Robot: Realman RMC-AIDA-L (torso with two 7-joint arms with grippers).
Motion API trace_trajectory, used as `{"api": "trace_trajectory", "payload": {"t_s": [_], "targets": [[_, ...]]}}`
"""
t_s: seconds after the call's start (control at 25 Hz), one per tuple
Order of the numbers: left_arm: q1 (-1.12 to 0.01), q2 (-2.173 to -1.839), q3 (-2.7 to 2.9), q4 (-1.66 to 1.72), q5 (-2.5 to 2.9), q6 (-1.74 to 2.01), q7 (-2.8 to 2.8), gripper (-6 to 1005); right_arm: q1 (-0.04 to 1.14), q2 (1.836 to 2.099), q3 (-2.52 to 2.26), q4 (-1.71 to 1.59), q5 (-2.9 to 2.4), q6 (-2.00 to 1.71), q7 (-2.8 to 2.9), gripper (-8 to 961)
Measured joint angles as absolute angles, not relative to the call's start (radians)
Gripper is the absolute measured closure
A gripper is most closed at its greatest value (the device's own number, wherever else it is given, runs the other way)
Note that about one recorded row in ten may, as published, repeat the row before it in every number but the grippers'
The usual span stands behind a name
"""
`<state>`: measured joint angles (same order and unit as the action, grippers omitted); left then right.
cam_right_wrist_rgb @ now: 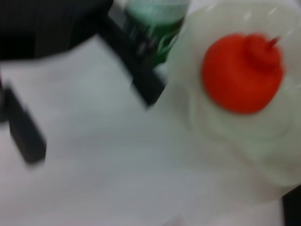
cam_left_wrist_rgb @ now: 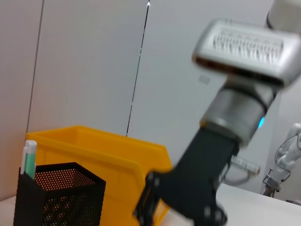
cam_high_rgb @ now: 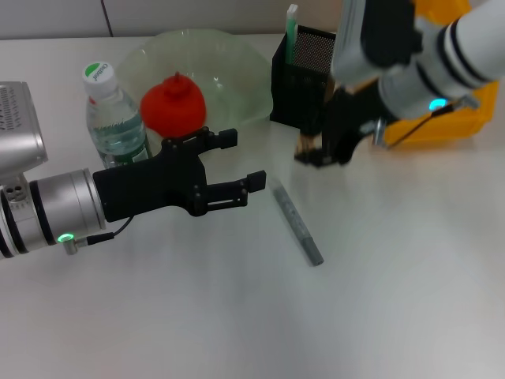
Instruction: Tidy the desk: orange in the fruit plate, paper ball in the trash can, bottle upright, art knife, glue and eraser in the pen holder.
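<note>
**Your left gripper is open over the bench**

Your left gripper [cam_high_rgb: 237, 166] is nearest, hanging over the white bench [cam_high_rgb: 379, 300] with its fingers spread and nothing in them. Beside it stands the bottle [cam_high_rgb: 114, 118], upright. You can see the orange [cam_high_rgb: 173, 105] sitting in the fruit plate [cam_high_rgb: 237, 71]. A grey stick [cam_high_rgb: 298, 224] lies flat on the bench. Your right gripper [cam_high_rgb: 316, 154] is low by the pen holder [cam_high_rgb: 304, 79]; you cannot tell if it is clenched. Behind it is the trash can [cam_high_rgb: 450, 118].

Pale panelled wall [cam_left_wrist_rgb: 84, 66] behind
</note>
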<state>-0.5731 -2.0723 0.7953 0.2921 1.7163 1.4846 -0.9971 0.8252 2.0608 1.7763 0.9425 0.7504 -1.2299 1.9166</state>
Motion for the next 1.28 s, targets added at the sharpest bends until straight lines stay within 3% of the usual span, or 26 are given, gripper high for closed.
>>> {"api": "trace_trajectory", "payload": {"t_s": [0.4,1.2,1.28], "targets": [[-0.574,-2.072,0.795,0.288,1.716,1.488,-0.994,156,0.799,2.053,1.957,1.265,0.715,-1.306,2.252,548],[-0.566,-2.074,0.795,0.288,1.715,1.505,-0.992,157,0.87,2.054,1.951,1.019,0.672,-1.05,2.281,556],[-0.566,-2.074,0.795,0.288,1.715,1.506,-0.992,157,0.87,2.054,1.942,1.013,0.672,-1.037,2.281,366]]}}
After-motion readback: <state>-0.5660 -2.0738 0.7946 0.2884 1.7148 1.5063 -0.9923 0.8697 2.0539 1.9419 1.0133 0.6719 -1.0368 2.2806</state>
